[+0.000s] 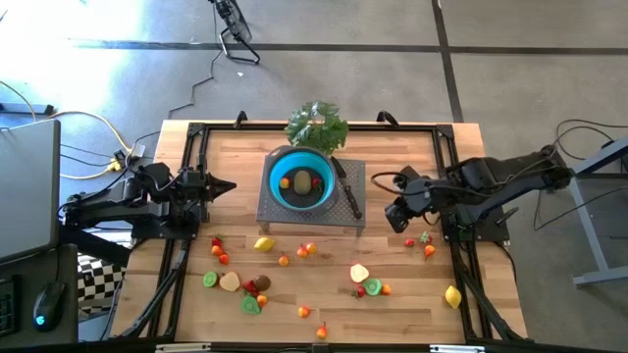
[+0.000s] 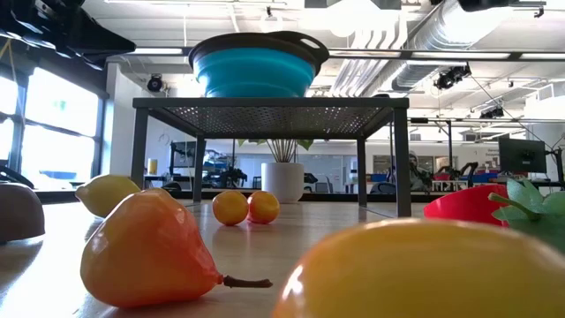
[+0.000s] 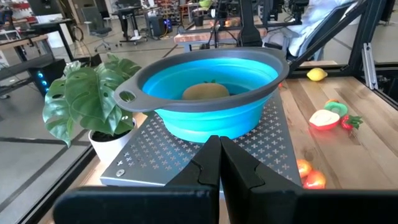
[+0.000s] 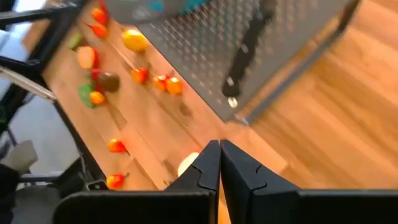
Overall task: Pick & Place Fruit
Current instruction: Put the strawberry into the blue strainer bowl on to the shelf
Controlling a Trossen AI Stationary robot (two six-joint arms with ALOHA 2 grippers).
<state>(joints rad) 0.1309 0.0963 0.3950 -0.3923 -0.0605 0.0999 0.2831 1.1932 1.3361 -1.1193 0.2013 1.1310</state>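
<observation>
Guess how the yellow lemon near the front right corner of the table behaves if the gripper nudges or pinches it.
The lemon looks rounded with tapered ends, so a nudge would probably roll or spin it. Its skin looks smooth in the left wrist view, so a pinch might slip toward a tip. It lies apart from other fruit, near the table edge, so it could roll off. The right gripper is shut and empty.

High view looks straight down; low view sits level, close behind blurred, perhaps yellow fruit [image 2: 424, 269]; both share the blue bowl [image 1: 302, 181].
</observation>
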